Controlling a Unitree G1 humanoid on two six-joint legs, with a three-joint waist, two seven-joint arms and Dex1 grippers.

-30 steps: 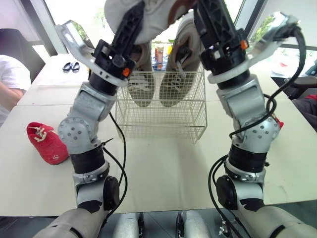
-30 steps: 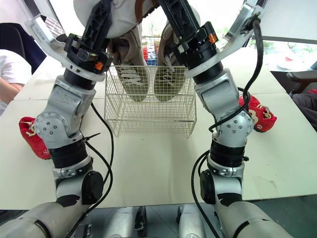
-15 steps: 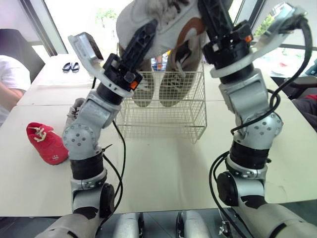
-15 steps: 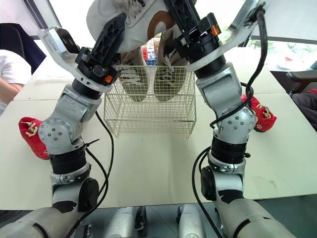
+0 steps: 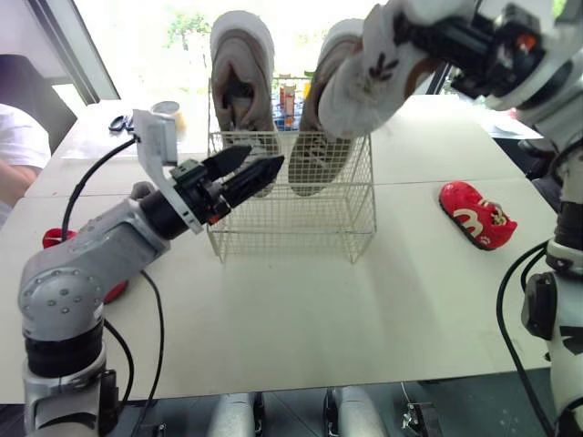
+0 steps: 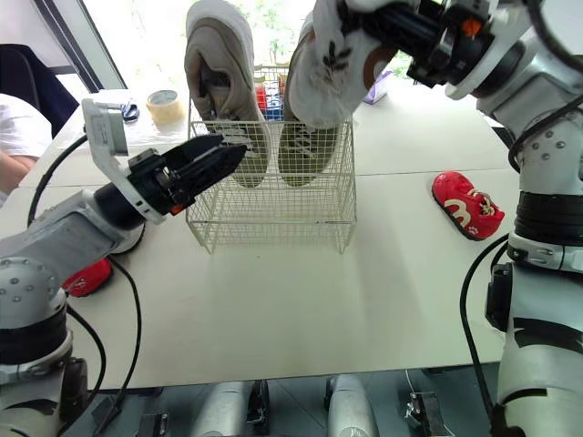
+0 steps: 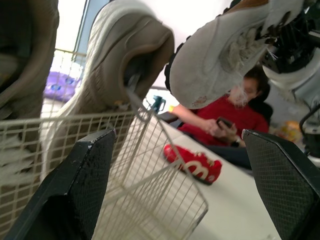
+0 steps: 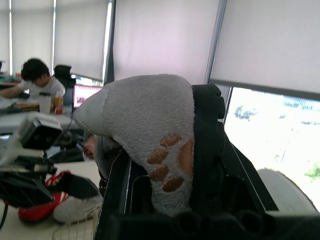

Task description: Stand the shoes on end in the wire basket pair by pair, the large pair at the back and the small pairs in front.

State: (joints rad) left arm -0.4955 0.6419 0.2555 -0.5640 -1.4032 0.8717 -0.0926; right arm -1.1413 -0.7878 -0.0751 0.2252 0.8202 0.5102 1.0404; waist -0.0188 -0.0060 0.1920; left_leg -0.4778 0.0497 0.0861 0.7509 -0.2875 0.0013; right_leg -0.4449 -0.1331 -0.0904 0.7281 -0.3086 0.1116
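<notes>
Head view: a wire basket [image 5: 291, 223] of thin cream-coloured grid stands on the pale table [image 5: 364, 309]. Two beige shoes [image 5: 241, 96] stand on end toward its far side, toes down, with their heels above the rim. The right gripper [image 5: 435, 35] holds a grey shoe [image 5: 360, 82] in the air above the basket's right half, in front of the right beige shoe. The left gripper [image 5: 257, 167] points at the basket's near left wall and holds nothing. A red shoe [image 5: 478, 214] lies on the table to the right, well apart from the basket. A second red shoe [image 6: 86, 278] lies partly hidden behind the left arm.

Left wrist view: the two black fingers [image 7: 75, 200], textured on their inner faces, are spread wide with nothing between them. Beyond them are the basket's wires and a beige shoe with a rounded heel.

Right wrist view: the black fingers [image 8: 207, 145] pinch the grey shoe on both sides. It is fuzzy and bears a brown paw print.
</notes>
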